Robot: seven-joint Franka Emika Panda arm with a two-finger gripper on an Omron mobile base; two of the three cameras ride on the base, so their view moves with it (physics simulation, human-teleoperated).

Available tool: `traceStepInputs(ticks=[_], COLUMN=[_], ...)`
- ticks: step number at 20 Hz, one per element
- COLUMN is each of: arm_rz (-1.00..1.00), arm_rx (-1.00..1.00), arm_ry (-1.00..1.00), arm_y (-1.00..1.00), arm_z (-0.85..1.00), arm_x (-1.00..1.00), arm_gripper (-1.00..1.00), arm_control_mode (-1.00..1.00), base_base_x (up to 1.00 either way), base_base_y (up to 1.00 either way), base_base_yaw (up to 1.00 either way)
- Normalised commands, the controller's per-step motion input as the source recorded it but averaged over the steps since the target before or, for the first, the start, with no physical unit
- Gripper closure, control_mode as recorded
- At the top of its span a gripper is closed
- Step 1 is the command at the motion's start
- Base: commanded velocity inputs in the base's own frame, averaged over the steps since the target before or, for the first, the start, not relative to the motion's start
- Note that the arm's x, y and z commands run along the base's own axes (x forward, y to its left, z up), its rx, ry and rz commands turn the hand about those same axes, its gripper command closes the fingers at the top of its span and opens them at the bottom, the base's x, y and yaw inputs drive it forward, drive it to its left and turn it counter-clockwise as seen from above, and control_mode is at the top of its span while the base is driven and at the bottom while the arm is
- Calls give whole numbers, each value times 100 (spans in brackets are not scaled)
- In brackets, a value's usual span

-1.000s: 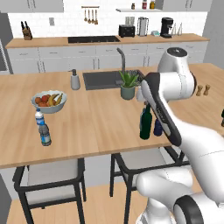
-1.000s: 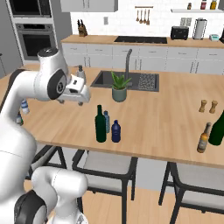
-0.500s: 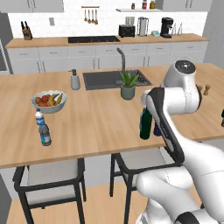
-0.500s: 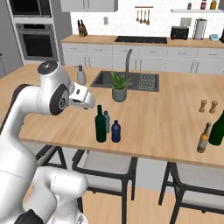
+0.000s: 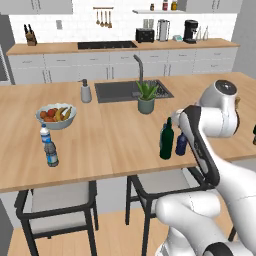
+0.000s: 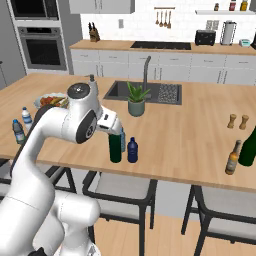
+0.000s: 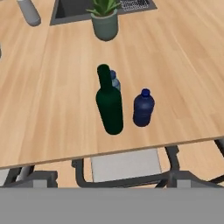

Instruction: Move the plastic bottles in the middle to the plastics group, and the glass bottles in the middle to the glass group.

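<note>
Three bottles stand clustered upright near the front edge of the wooden island counter (image 7: 52, 109): the tall dark green glass wine bottle (image 7: 109, 105), the squat dark navy plastic bottle (image 7: 143, 108) just beside it, and the slim clear pale-blue water bottle (image 7: 115, 81) tucked right behind the green one, mostly hidden with just its cap and shoulder showing. The hand camera looks steeply down on them from the stool side, so the cluster lies ahead of and below the hand, long axes vertical. From the right base, the gripper (image 6: 118, 131) sits in front of the green bottle's neck, jaws spread near full width and holding nothing. Fingertips are hard to make out. Plastics pair (image 5: 48, 146) stands well apart at the counter's far left; the dark glass bottle (image 6: 248, 146) at the right edge is cut off.
</note>
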Motion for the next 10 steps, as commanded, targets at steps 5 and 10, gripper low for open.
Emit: traceStepInputs(ticks=[5,10], arm_rz=[-3,0], arm_rx=[0,-2], arm_ry=[0,0], arm_y=[4,0], arm_z=[-43,-6], arm_x=[31,55], arm_gripper=[-100,-100], arm_control_mode=[-100,-100], base_base_x=[0,0], base_base_y=[0,0], base_base_yaw=[0,0])
